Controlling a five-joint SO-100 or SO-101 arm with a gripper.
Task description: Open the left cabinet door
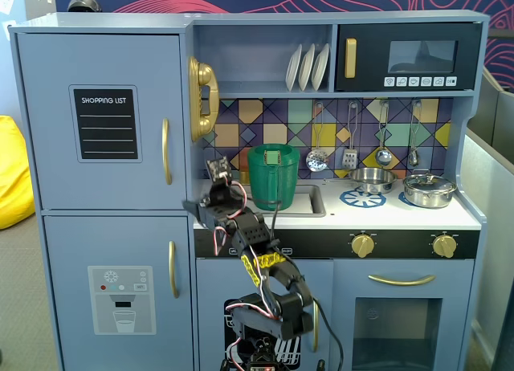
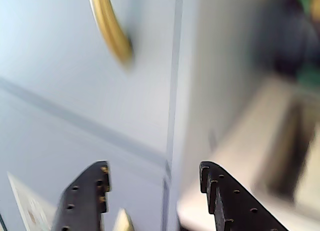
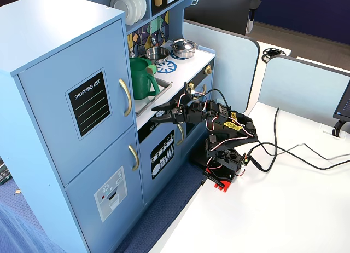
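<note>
The left cabinet door [image 1: 96, 74] is a blue-grey panel with a black "SHOPPING LIST" board [image 1: 107, 123] and a curved gold handle [image 1: 166, 152]; it is closed. Both also show in the angled fixed view, the door [image 3: 49, 116] and the handle [image 3: 126, 97]. My gripper [image 3: 159, 112] is open and empty, pointing at the cabinet's right edge, below and right of the handle and apart from it. From the front the gripper [image 1: 195, 207] sits by the counter edge. In the wrist view the handle [image 2: 111, 28] is at the top and the gripper [image 2: 154, 170] faces the seam between the two doors.
The lower door with the dispenser graphic [image 1: 120, 299] and its own gold handle [image 1: 173, 268] is below. A green pitcher [image 1: 273, 177] stands in the sink just right of the arm. A gold phone [image 1: 202, 98] hangs above. Cables [image 3: 284, 151] trail from the arm's base.
</note>
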